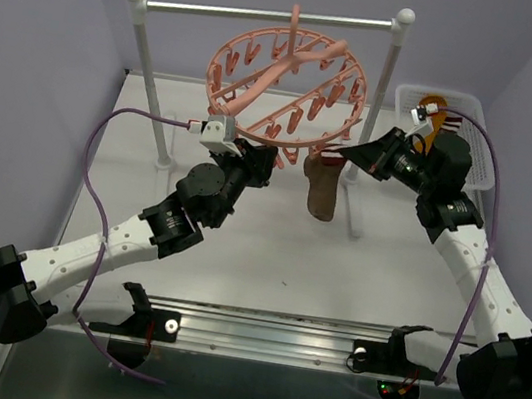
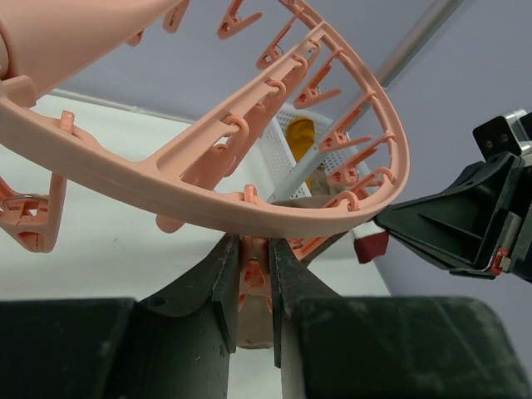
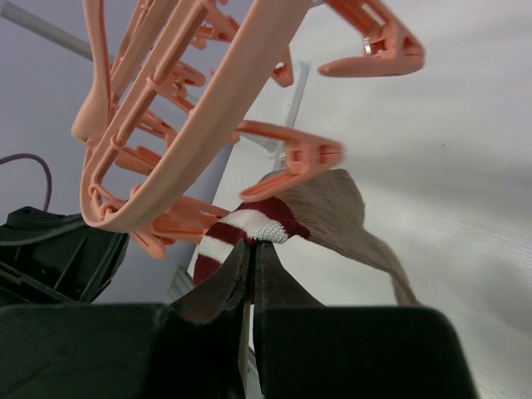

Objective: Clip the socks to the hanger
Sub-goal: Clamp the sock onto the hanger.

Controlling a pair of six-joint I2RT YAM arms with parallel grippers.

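Observation:
The salmon-pink ring hanger (image 1: 287,81) hangs by its hook from the metal rail. My left gripper (image 1: 260,163) is under its near rim and shut on one dangling clip (image 2: 253,270). My right gripper (image 1: 349,155) is shut on the red and white striped cuff (image 3: 249,229) of a brown sock (image 1: 321,188), whose body hangs down below the ring's right side. The sock's cuff sits just under the clips in the right wrist view. A second sock with a mustard-orange part (image 1: 439,116) lies in the white basket at back right.
A rail stand with white posts (image 1: 150,70) carries the hanger. The white mesh basket (image 1: 479,132) stands at the back right by the purple wall. Purple cables loop from both arms.

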